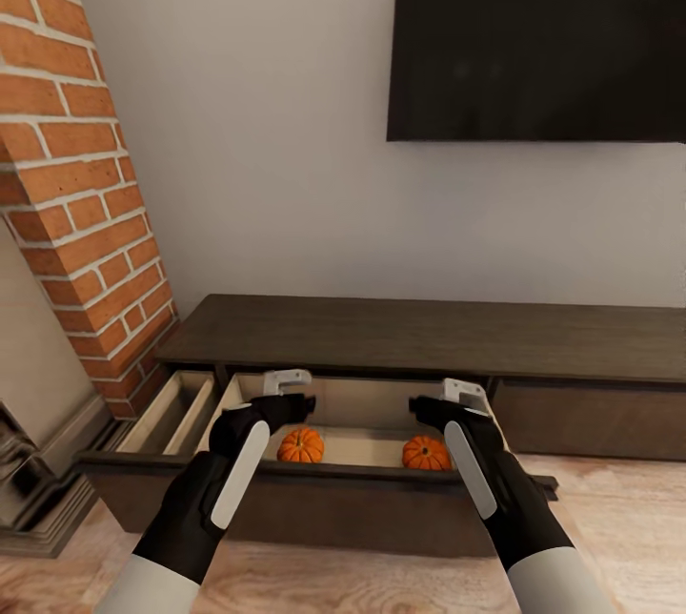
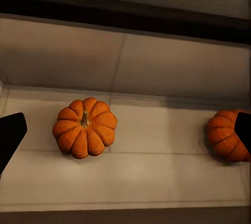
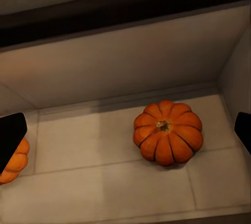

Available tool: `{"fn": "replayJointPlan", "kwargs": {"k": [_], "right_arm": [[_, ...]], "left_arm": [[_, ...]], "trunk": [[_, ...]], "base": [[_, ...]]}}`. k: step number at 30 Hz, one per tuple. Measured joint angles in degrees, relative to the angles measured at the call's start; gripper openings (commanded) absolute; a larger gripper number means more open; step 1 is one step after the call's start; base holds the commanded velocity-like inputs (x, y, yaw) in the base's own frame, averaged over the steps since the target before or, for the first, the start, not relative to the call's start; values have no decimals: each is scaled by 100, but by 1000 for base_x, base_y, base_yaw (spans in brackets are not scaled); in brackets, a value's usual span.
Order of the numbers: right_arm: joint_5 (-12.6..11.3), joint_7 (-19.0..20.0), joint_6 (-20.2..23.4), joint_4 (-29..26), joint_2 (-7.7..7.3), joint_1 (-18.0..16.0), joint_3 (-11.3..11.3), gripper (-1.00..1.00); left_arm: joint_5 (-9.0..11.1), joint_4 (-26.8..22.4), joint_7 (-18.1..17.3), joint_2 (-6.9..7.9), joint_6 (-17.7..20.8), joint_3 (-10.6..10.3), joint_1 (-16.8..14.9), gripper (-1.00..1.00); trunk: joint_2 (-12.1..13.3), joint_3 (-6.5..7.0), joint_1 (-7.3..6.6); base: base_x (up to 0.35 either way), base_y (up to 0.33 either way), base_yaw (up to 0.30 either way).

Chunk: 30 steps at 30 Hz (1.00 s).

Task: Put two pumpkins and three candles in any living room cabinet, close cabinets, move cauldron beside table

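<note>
The long low cabinet [image 1: 429, 337] stands against the far wall with its left-end drawer [image 1: 314, 490] pulled out. Two pumpkins sit on the pale drawer floor, well apart: the left pumpkin [image 1: 301, 446] and the right pumpkin [image 1: 425, 453]. The left gripper [image 1: 286, 395] hangs over the drawer above the left pumpkin, fingers apart, nothing held. The right gripper [image 1: 464, 401] hangs above the right pumpkin, likewise spread and empty. The narrow compartments [image 1: 176, 414] at far left are part of the same open drawer.
</note>
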Motion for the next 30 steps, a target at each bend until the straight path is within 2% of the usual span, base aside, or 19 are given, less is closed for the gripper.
{"fn": "replayJointPlan", "kwargs": {"k": [9, 15, 18, 30], "right_arm": [[0, 0, -1, 0, 3, 0, 0, 100], [0, 0, -4, 0, 3, 0, 0, 100], [0, 0, -5, 0, 3, 0, 0, 100], [0, 0, -8, 0, 3, 0, 2, 100]], "left_arm": [[19, -127, -26, -3, 244, -1, 0, 100], [315, -155, -35, 4, 352, -8, 0, 100], [379, -156, -33, 5, 359, -9, 0, 100], [415, -157, -37, 6, 361, -10, 0, 100]], "trunk": [[12, 200, -23], [20, 333, -37], [24, 399, -44], [40, 665, -77]], "base": [[0, 0, 0], [-65, 25, 0], [-186, 76, 0], [-21, 8, 0]]}}
